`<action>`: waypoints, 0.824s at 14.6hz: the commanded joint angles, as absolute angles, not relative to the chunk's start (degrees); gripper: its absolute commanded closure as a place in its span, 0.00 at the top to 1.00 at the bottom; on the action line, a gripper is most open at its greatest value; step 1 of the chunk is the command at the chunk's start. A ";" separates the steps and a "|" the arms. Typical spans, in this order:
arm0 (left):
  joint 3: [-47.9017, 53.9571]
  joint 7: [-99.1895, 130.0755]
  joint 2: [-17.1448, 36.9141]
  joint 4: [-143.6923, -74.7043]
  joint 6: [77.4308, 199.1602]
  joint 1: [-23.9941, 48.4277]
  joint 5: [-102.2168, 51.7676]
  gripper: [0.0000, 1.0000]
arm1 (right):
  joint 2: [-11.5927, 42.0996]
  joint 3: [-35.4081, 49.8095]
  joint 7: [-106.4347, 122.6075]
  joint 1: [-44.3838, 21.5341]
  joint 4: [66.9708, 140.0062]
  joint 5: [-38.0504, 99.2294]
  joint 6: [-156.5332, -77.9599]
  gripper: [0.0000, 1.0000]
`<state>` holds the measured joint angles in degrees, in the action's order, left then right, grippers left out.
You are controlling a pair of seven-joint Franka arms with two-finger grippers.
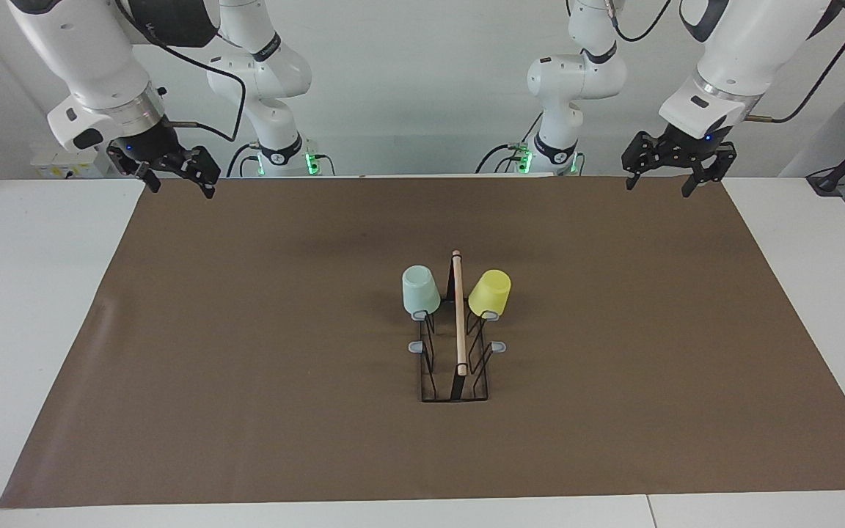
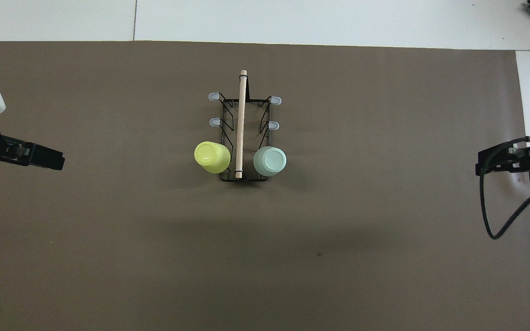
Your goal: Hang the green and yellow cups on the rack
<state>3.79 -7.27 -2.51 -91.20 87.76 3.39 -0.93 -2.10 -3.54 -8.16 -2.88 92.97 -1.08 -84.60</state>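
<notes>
Both cups [image 1: 420, 291] racked (inverted).

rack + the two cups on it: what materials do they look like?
Rack: thin black wire, likely coated metal, with a pale rod handle that looks like bare wood and grey-blue peg tips, possibly rubber or plastic.
Green cup and yellow cup: smooth, evenly coloured, probably plastic with a soft sheen.
</notes>
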 commanded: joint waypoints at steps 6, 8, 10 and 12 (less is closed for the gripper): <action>4.22 -7.29 -4.13 -92.81 87.45 2.81 0.00 1.00 | -1.58 -3.78 -4.32 -2.64 91.49 -1.32 -84.64 1.00; 4.22 -7.29 -4.13 -92.81 87.45 2.81 0.00 1.00 | -1.76 -3.78 -3.25 -2.46 91.93 -1.14 -84.29 1.00; 4.22 -7.29 -4.13 -92.81 87.45 2.81 0.00 1.00 | -2.37 -3.78 -3.95 -2.20 93.07 -0.18 -84.37 1.00; 4.22 -7.29 -4.13 -92.81 87.45 2.81 0.00 1.00 | -2.29 -3.78 -3.87 -2.55 92.90 -0.18 -84.90 1.00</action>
<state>3.79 -7.27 -2.51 -91.20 87.76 3.39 -0.93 -2.09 -3.64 -4.84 -2.66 92.75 -1.10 -84.85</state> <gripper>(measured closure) 0.000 0.000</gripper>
